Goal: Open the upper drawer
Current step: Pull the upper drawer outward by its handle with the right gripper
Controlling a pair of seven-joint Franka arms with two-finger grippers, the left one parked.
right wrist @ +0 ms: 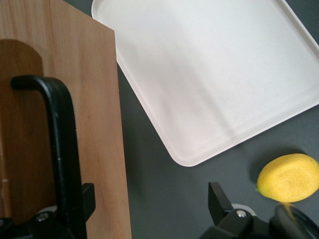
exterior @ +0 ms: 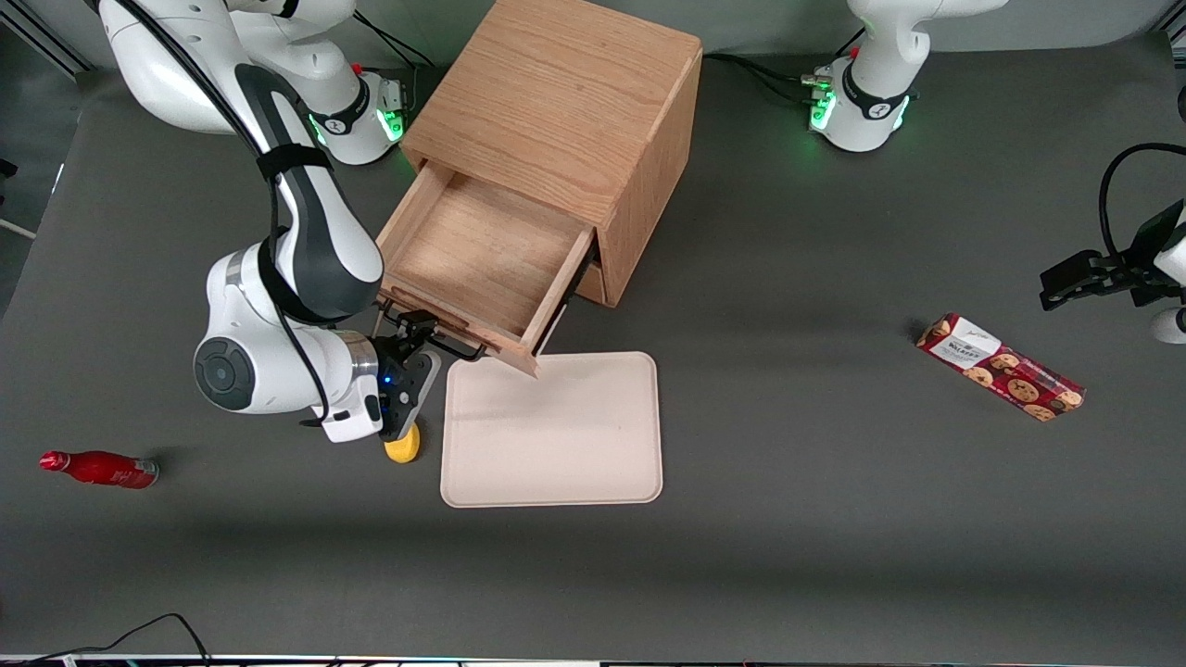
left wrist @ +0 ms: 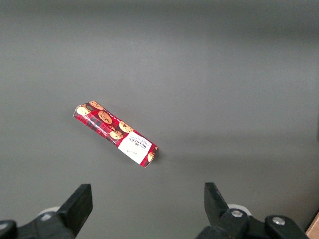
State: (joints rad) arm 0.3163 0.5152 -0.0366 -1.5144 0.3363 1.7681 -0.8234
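The oak cabinet [exterior: 565,111] is warm light brown with a streaked grain, and the upper drawer [exterior: 482,264] pulled out of it shows the same pale wood on its tray and front, crossed by a thin black bar handle [right wrist: 62,149]. The gripper [exterior: 419,345] at that handle is black, on a white and dark grey arm. Nearer the front camera lie a cream tray [exterior: 552,429] and a bright yellow lemon [right wrist: 291,178]. The table [exterior: 788,278] is matt dark grey. Toward the working arm's end lies a glossy red bottle [exterior: 100,468]; toward the parked arm's end, a red tartan biscuit packet [exterior: 1001,367] with brown cookies and a white label.
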